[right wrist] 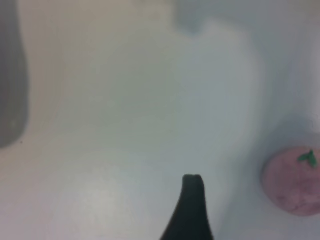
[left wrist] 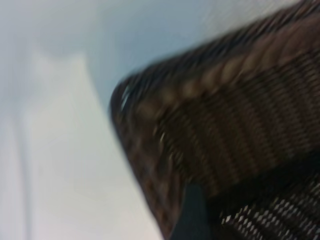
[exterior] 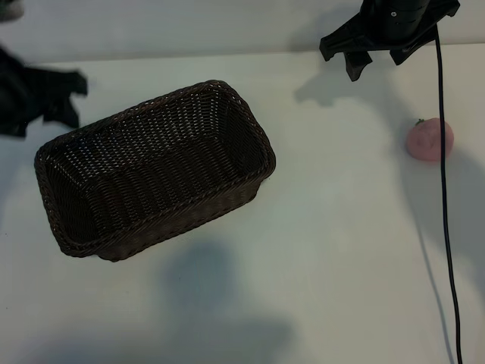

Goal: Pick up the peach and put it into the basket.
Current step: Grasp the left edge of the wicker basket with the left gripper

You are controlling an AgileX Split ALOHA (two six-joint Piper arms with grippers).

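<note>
The peach (exterior: pixel 430 139), small, round and pale pink, lies on the white table at the far right, well away from the basket (exterior: pixel 227 95). The basket is dark-brown wicker and holds nothing; it sits at an angle left of centre. My right gripper (exterior: pixel 377 64) hangs open at the table's back right, behind the peach and apart from it. In the right wrist view the peach (right wrist: pixel 295 182) lies off to one side of a dark fingertip (right wrist: pixel 192 200). My left gripper (exterior: pixel 77 102) stands open just outside the basket's far-left corner; its wrist view shows the basket's braided rim (left wrist: pixel 210 80) close up.
A black cable (exterior: pixel 445 227) runs from the right arm down the table's right side, passing right beside the peach. White table surface (exterior: pixel 341 227) stretches between basket and peach.
</note>
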